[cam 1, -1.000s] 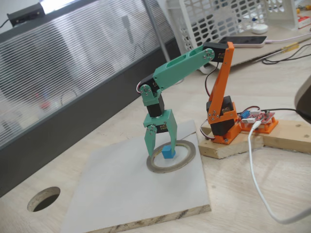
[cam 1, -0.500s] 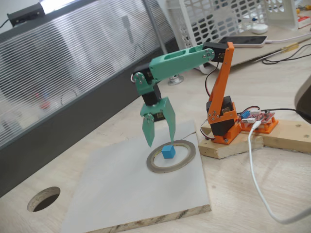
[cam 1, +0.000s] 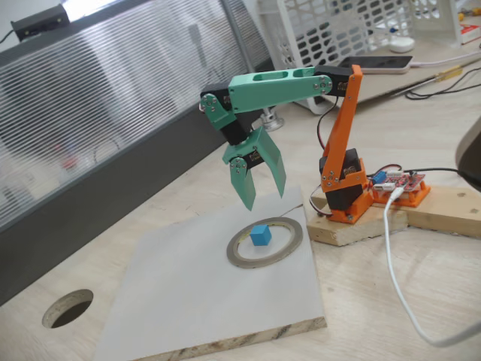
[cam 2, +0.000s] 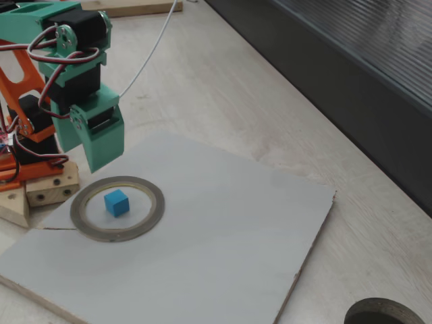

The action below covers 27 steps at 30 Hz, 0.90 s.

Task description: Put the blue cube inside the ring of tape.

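Your blue cube [cam 1: 261, 235] sits flat on the pale board [cam 1: 188, 293], inside the ring of tape [cam 1: 264, 242], a little off the centre and not touching the band in either fixed view. The jaws [cam 1: 264, 183] hang above the ring, spread wide and holding nothing; in the other fixed view the jaws [cam 2: 101, 138] hang above the ring's far edge. In my judgement the placing is done, so the risks from here come only from how you take the arm away. If you lower the arm again or swing it low across the board, one green tip can catch the thin ring and slide it, and then the cube may end up outside or pushed against the band. The cube is small and light, so I think even a soft touch will roll it. The board only lies on the wooden counter [cam 1: 421, 286], so a hard bump on its edge can also shift everything. The white cable [cam 1: 394, 263] beside the orange base [cam 1: 344, 192] is well apart from the ring, yet it can be dragged if the base turns quickly.
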Each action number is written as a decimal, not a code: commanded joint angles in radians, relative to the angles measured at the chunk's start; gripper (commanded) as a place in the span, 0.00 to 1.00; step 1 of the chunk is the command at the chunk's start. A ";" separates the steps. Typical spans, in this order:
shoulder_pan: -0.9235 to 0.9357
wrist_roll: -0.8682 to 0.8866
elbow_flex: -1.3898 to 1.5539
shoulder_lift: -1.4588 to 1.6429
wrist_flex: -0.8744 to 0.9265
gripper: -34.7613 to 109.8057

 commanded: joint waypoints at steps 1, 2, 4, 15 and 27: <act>0.017 0.003 -0.017 0.037 0.020 0.56; 0.017 0.003 -0.017 0.037 0.020 0.56; 0.017 0.005 -0.017 0.037 0.020 0.56; 0.017 0.012 -0.015 0.032 0.020 0.55; 0.084 0.012 0.175 0.038 0.020 0.55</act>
